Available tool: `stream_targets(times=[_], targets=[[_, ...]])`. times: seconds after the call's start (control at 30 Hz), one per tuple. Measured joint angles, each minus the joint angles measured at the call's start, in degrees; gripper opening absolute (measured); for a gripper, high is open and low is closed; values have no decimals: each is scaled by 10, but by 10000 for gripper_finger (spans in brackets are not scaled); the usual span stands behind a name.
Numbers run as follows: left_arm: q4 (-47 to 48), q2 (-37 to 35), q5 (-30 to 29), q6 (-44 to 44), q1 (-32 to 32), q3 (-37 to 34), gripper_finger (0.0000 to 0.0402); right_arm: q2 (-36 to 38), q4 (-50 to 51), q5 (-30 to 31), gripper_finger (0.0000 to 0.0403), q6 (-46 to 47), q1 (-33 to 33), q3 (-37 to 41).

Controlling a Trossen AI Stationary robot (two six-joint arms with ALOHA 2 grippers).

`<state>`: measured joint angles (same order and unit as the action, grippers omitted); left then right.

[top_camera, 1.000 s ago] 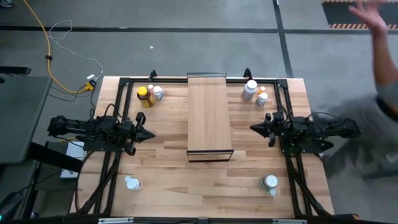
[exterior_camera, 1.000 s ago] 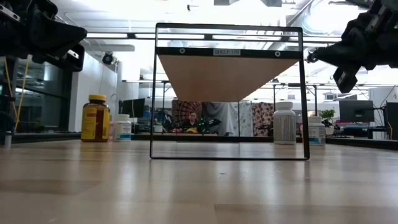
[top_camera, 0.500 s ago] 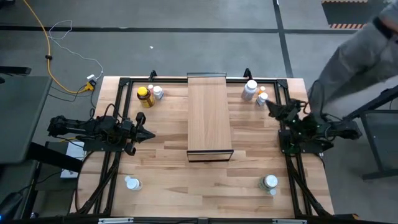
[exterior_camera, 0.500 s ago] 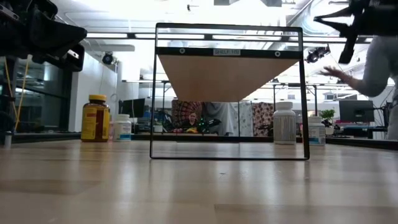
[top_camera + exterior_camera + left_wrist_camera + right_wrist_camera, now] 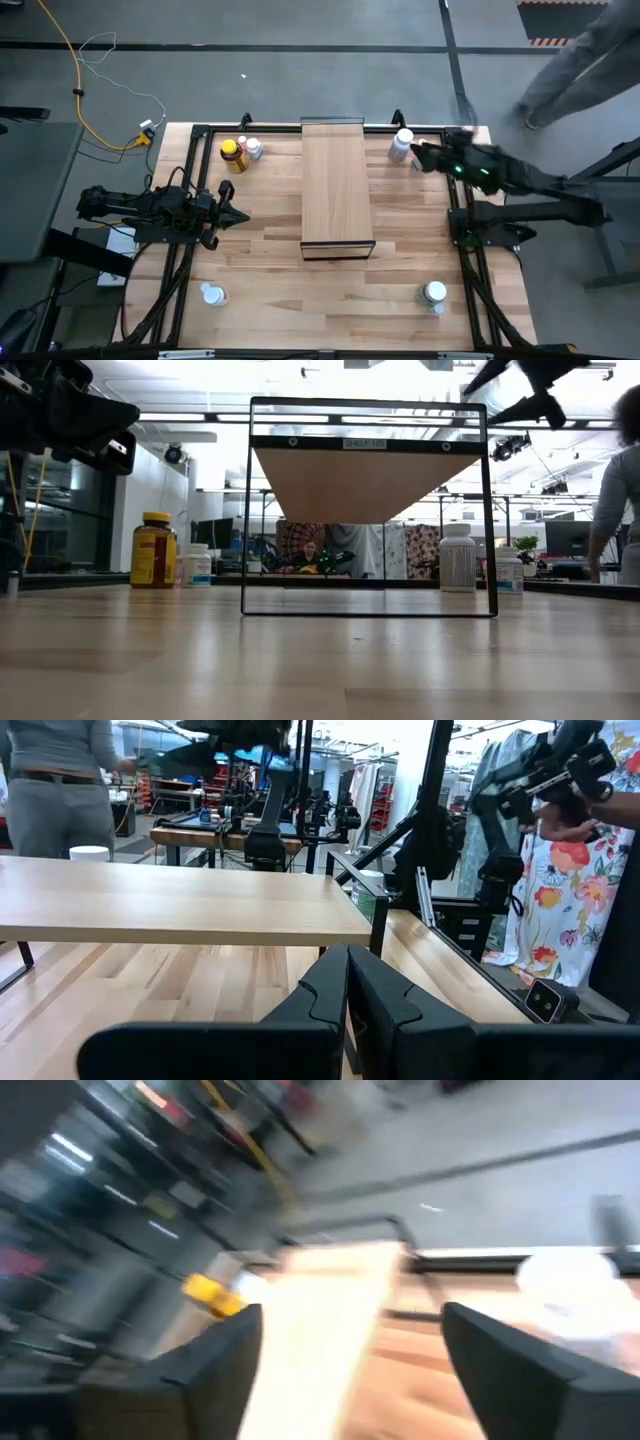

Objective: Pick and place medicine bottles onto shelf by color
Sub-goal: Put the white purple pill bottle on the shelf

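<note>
the right gripper (image 5: 418, 153) hung above the far right corner of the bench, fingers spread wide w/ nothing between them, pointed at the big white bottle (image 5: 402, 144) there; in the right wrist view that bottle (image 5: 565, 1295) sat just off one finger (image 5: 520, 1370). a smaller white bottle beside it was mostly hidden by the arm. the left gripper (image 5: 240, 216) waited at the left side of the bench, jaws pressed together, empty. the shelf (image 5: 337, 185) stood mid-bench, running from the far edge toward the near side, its top bare. the amber bottle (image 5: 232, 156) w/ yellow cap and a small white bottle (image 5: 253, 149) stood near the far left corner; another white bottle (image 5: 213, 295) sat near the near left corner and a wider white one (image 5: 434, 293) near the near right corner. the big white bottle looked like rigid plastic, prob light unless full, smooth and a bit slick, so likely to tip if nudged; judged best taken across the ribbed body below the cap, fingers square to it, not by the cap. a person (image 5: 575, 60) stood off the bench beyond the right arm.
</note>
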<state>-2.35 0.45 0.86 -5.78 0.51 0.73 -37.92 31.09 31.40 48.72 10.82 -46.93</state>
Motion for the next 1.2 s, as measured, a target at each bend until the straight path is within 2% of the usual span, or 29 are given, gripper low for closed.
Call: stream_targets(times=[0.13,0.27,0.57,0.8,1.2], targets=[[0,0,0,0,0,0,1,-127,140,-36,358,-36,95,-105],[0,0,0,0,0,0,1,-249,253,-48,377,-86,183,-193],[0,0,0,0,0,0,1,-445,272,-145,380,-157,286,-276],[0,0,0,0,0,0,1,-504,269,-209,378,-162,343,-261],[0,0,0,0,0,0,1,-511,263,-224,376,-156,375,-261]])
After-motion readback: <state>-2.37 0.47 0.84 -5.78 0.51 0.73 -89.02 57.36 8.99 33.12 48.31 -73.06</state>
